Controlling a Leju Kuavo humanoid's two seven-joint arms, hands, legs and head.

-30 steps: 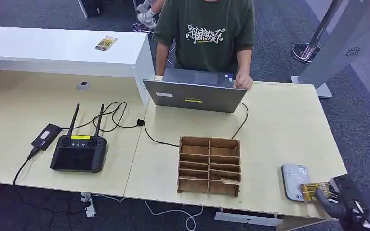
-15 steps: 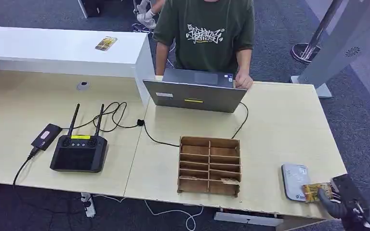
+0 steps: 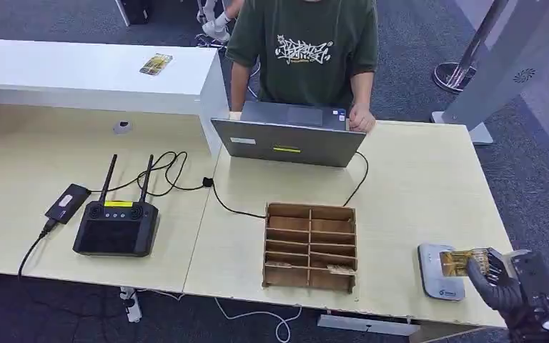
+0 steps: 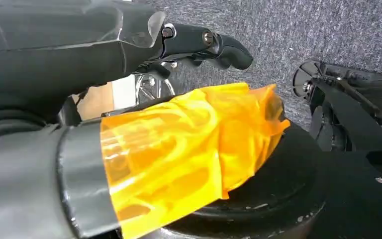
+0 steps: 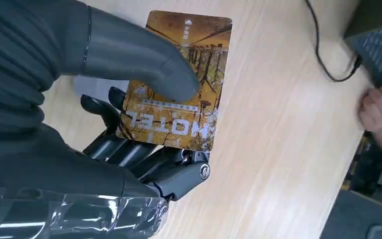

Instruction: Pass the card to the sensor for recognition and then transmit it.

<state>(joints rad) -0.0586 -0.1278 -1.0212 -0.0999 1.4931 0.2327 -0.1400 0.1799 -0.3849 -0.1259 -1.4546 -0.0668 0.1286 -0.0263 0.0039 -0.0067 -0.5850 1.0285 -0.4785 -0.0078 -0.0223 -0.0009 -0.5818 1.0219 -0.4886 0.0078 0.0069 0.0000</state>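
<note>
- Right hand [image 3: 502, 284] at the near right corner of the tabletop [image 3: 414, 186], pinching the card [image 3: 459, 261] between thumb and darker fingers; in the right wrist view, thumb [image 5: 139, 62] pressed on the card's [image 5: 179, 82] printed face, fingers [image 5: 129, 149] curled beneath it.
- Card yellow-brown, printed with a picture and the word HOTEL, held roughly flat over the right part of the sensor [image 3: 439, 271]; contact with the sensor impossible to judge.
- Sensor a pale rounded pad lying flat near the near right corner of the tabletop, just right of the wooden organiser [image 3: 310, 246].
- Left hand [image 4: 129, 45] hanging over grey carpet, dark fingers extended; orange film wrapped beside it; whether anything held, cannot tell.
- Wooden organiser with two columns of slots near the near edge, around the middle.
- Laptop [image 3: 289, 136] at the far edge, a person [image 3: 304, 50] in a dark green shirt behind it, one hand on its right corner.
- Black controller [image 3: 116, 227] with two antennas on the left part of the tabletop, cable looping beside it.
- Second card [image 3: 156, 63] lying on the white counter [image 3: 78, 71] beyond the far left.
</note>
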